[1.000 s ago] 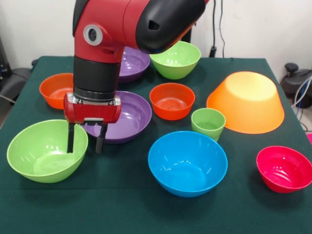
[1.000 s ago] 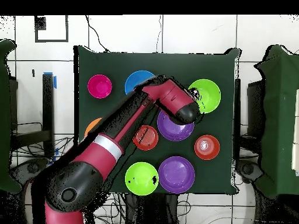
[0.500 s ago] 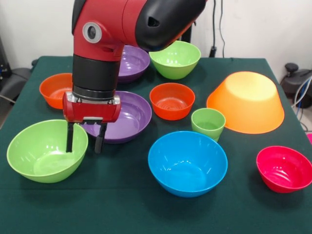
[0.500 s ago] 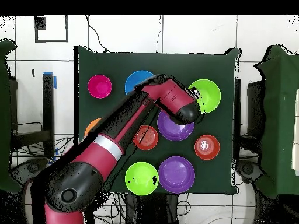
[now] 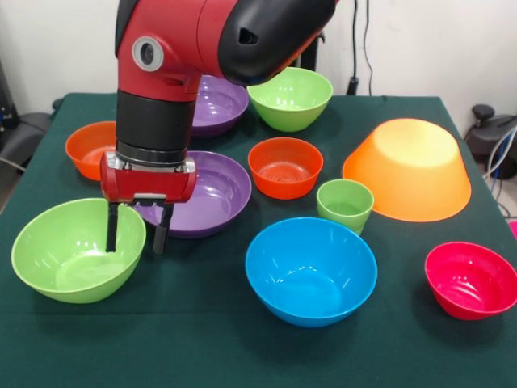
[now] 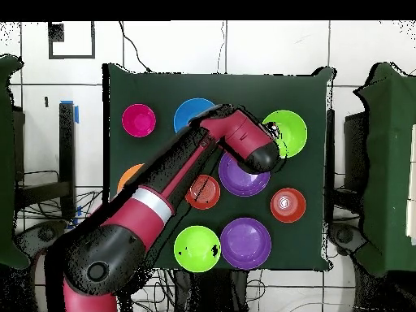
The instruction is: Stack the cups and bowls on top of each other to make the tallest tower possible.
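Green tablecloth (image 5: 210, 347) (claw (image 5: 134, 234) astride green bowl (image 5: 73, 252) rim)

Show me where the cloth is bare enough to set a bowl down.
Bare cloth runs along the front edge, below the near green bowl and blue bowl. A smaller patch lies between the blue and pink-red bowl. The middle is crowded: purple bowl, orange-red bowl, cup, gripper.
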